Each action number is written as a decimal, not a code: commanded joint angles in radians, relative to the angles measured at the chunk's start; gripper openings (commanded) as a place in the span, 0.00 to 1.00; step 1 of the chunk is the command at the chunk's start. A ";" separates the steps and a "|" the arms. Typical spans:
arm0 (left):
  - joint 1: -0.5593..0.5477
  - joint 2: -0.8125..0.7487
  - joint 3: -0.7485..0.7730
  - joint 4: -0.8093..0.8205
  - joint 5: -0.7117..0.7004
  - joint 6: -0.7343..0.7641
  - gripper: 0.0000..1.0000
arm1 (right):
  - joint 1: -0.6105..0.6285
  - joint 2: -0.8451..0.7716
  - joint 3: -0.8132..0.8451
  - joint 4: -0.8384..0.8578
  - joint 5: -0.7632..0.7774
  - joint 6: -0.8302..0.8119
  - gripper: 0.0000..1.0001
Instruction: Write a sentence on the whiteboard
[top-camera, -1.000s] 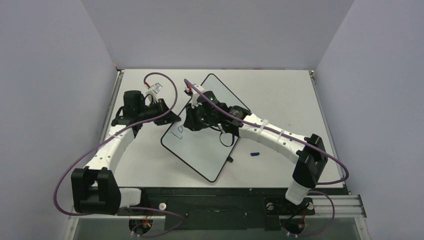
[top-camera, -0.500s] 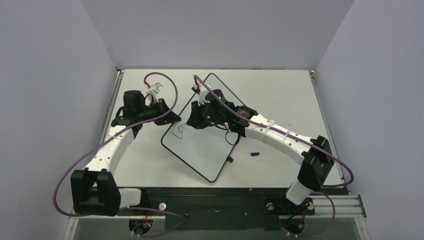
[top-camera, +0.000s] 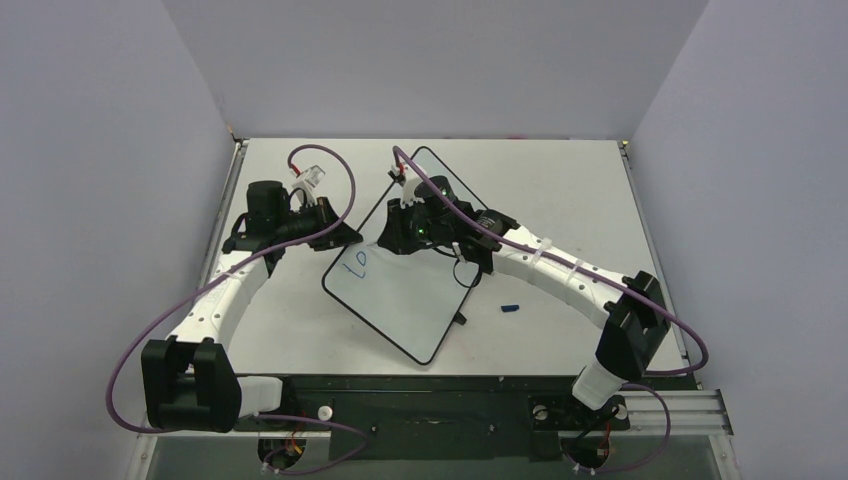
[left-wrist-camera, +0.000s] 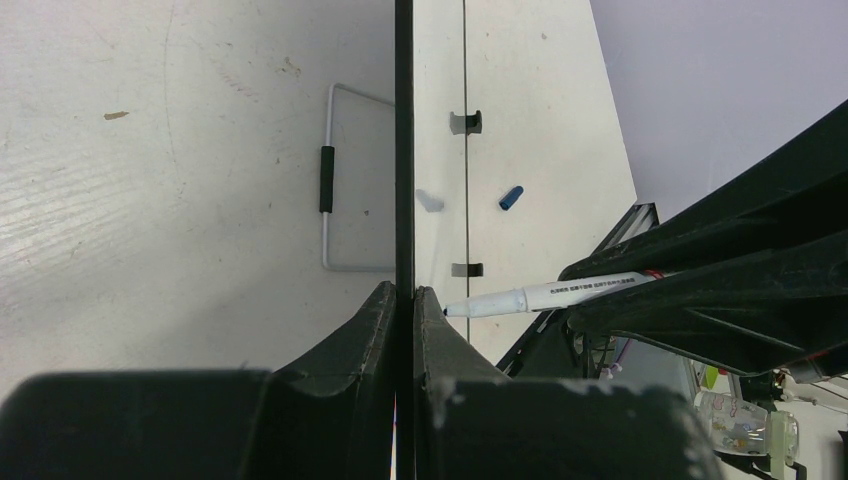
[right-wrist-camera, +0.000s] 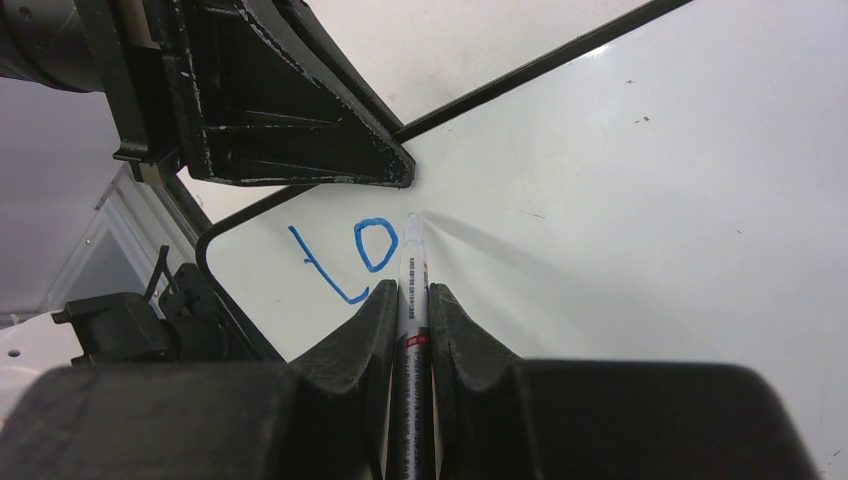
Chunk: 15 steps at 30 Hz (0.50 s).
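The whiteboard (top-camera: 410, 300) lies slanted in the middle of the table, glossy white with a thin black rim. Only blue letters "lo" (top-camera: 357, 263) of the sentence show, also in the right wrist view (right-wrist-camera: 350, 255). My left gripper (top-camera: 345, 236) is shut on the board's upper-left rim, seen edge-on in the left wrist view (left-wrist-camera: 404, 150). My right gripper (top-camera: 398, 240) is shut on a white marker (right-wrist-camera: 413, 290), whose tip rests on the board just right of the "o". The marker also shows in the left wrist view (left-wrist-camera: 545, 295).
A blue marker cap (top-camera: 511, 307) lies on the table right of the board, also in the left wrist view (left-wrist-camera: 511, 196). A wire stand with a black grip (left-wrist-camera: 327, 180) lies under the board. Purple cables loop over both arms.
My right gripper has moved the marker rightward and up from the "o" to a spot just right of it. The left gripper and board have not moved.
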 joint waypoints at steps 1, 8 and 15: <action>-0.003 -0.040 0.014 0.052 0.010 0.041 0.00 | -0.002 0.003 0.035 0.052 -0.009 0.008 0.00; -0.003 -0.037 0.013 0.051 0.012 0.043 0.00 | -0.001 0.025 0.046 0.056 -0.017 0.012 0.00; -0.002 -0.037 0.012 0.051 0.008 0.041 0.00 | 0.000 0.039 0.057 0.060 -0.020 0.015 0.00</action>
